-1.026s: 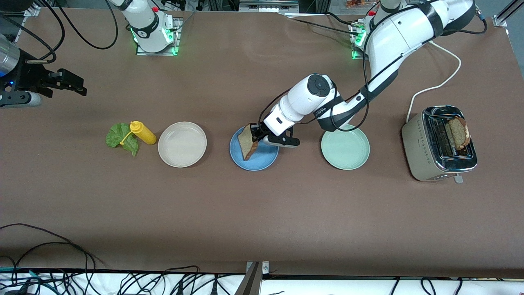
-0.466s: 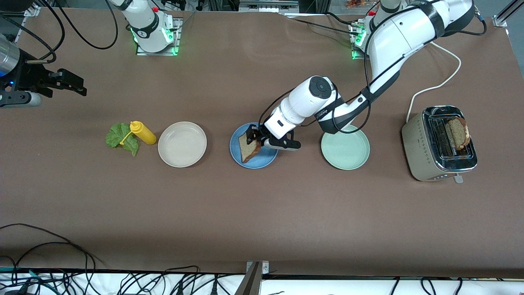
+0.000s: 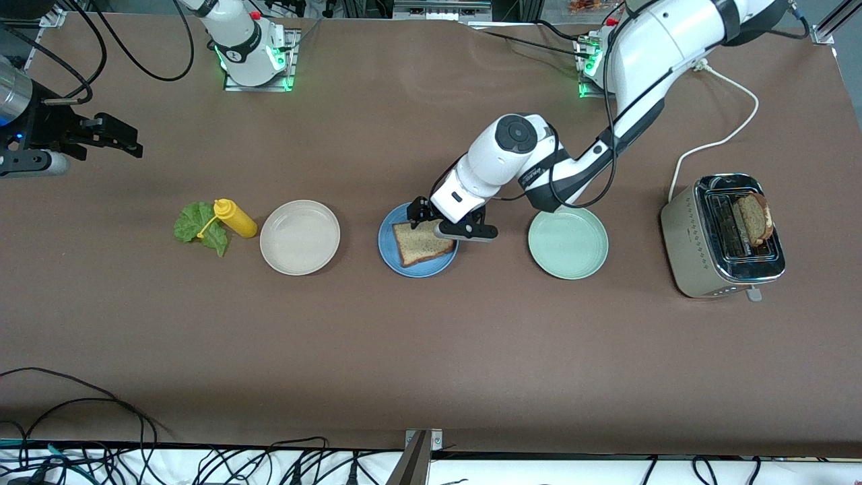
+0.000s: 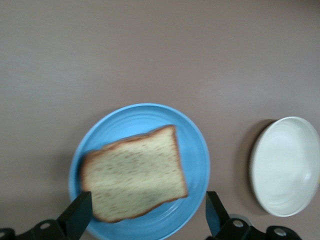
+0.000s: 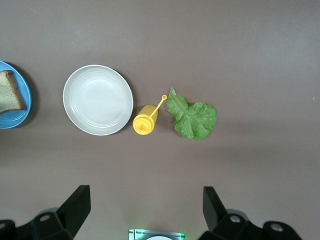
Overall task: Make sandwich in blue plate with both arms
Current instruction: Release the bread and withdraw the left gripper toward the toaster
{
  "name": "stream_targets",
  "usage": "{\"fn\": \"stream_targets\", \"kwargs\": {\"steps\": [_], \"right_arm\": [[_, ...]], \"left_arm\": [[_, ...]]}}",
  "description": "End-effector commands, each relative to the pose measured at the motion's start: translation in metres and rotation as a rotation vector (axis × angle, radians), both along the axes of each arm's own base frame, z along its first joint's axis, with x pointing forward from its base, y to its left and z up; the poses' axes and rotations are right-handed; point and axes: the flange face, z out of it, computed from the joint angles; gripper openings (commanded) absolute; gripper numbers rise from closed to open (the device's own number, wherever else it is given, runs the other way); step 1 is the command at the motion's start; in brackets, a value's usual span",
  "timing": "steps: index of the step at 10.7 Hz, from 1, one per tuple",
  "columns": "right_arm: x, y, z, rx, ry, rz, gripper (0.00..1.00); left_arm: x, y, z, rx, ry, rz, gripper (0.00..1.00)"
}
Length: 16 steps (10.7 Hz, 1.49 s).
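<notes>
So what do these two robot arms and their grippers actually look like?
Both arms are glossy white with grey joint caps; black cables run along the left arm. The left gripper and right gripper are black with two fingers. Green lights glow at both bases.

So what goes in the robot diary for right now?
left end effector: open over plate | bread: flat on plate | right end effector: open, waiting

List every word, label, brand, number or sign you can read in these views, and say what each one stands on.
None can be read.
Left arm: a dark band near the wrist carries small lettering, too small to read.
Toaster: no marking legible.
Yellow squeeze bottle, blue plate, cream plate, green plate: no print shows.
</notes>
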Motion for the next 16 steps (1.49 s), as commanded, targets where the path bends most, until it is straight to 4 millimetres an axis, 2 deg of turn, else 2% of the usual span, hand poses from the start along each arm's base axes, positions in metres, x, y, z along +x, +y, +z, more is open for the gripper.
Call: {"fn": "stream_targets", "kwargs": {"steps": [1,3,8,9,10,13,15,16], "right_arm": [[-0.004,0.002,0.005,-0.009,0.008,-0.005,1.0],[-0.003,-0.001,0.002,-0.012,0.012,-0.01,1.0],[0.017,-0.018,-0.045,-0.006,0.085,0.003,1.0],[0.021,-0.024,-0.056,0.008,0.103,0.06,1.0],[0.026,-0.039,-0.065,0.025,0.108,0.105,1.0],[0.042,-0.074,-0.106,0.067,0.133,0.297,1.0],[0.052,-0.095,-0.144,0.108,0.155,0.457,1.0],[0.058,-0.099,-0.164,0.127,0.16,0.557,1.0]], "left_arm": [[-0.014,0.014,0.052,0.22,-0.034,-0.012,1.0],[-0.018,0.033,0.073,0.36,-0.028,-0.008,1.0],[-0.004,0.093,0.113,0.539,-0.014,0.116,1.0],[0.007,0.112,0.119,0.526,0.014,0.174,1.0],[0.015,0.131,0.127,0.502,0.047,0.235,1.0],[0.034,0.205,0.154,0.506,0.09,0.155,1.0],[0.044,0.257,0.172,0.495,0.119,0.094,1.0],[0.047,0.287,0.176,0.484,0.128,0.063,1.0]]}}
